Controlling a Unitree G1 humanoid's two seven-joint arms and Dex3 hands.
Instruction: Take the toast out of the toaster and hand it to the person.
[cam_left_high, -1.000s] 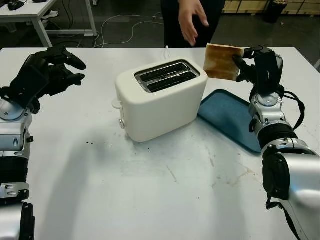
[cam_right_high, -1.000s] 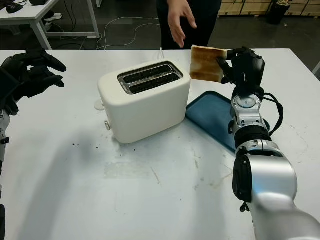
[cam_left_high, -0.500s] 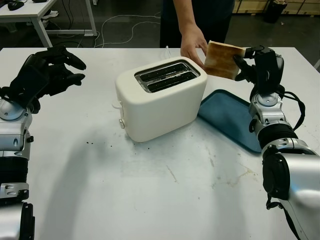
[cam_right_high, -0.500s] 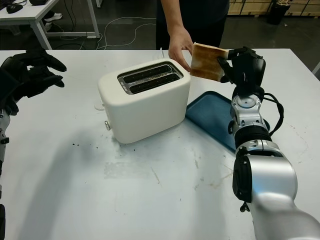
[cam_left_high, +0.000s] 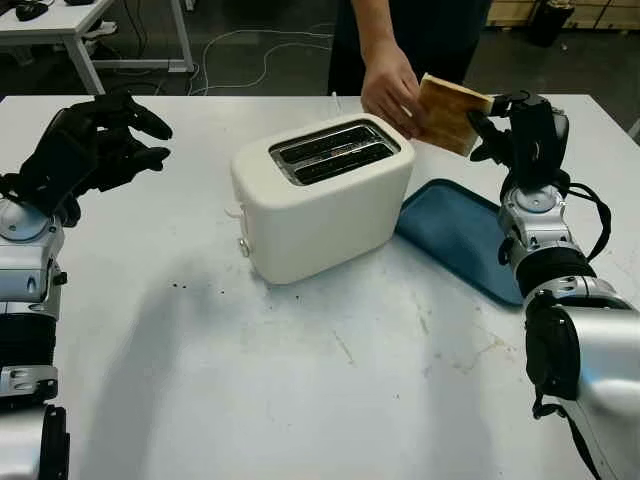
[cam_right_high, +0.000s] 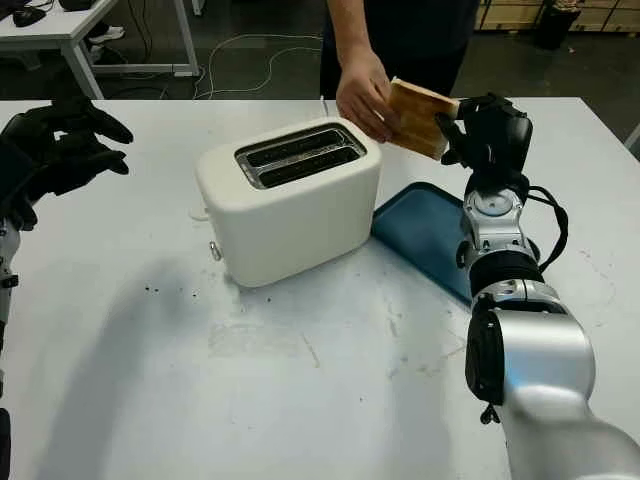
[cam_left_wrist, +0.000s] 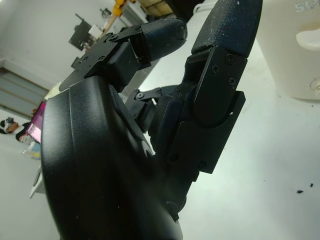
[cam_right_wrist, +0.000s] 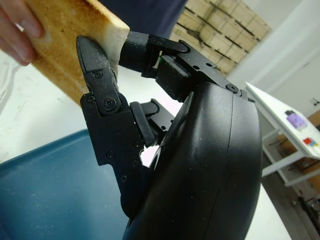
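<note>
Toast (cam_left_high: 447, 112), browned, held in the air at the far right of the scene, above the far corner of the blue tray (cam_left_high: 455, 236) and just right of the toaster (cam_left_high: 320, 195). Pinched at its right edge between the black fingers (cam_right_wrist: 100, 85) of the right hand (cam_left_high: 520, 130); gripped at its left edge by the person's hand (cam_left_high: 392, 90) reaching in from the far side. Seen close from the right wrist: crumb and crust of the slice, one fingertip of the person pressed on its face, fine crumbs dusting the robot's fingers.

Toaster white, two empty slots on top, lever and knob on its left end, set near the middle of the white table (cam_left_high: 300, 380). Tray flat on the table, touching or just beside the toaster's right base. Left hand (cam_left_high: 95, 145) raised over the far left of the table, well apart from the toaster, open and holding nothing; toaster's end wall visible past it from the left wrist.

Tabletop scuffed, with dark crumbs (cam_left_high: 180, 286) near the toaster's left corner and faint brownish stains at the near right. Beyond the table: dark floor, white cables (cam_left_high: 240, 55), a second white desk (cam_left_high: 70, 25) at far left, stacked boxes (cam_right_high: 510, 12) at far right. Part of a brand mark on the toaster's end wall.
</note>
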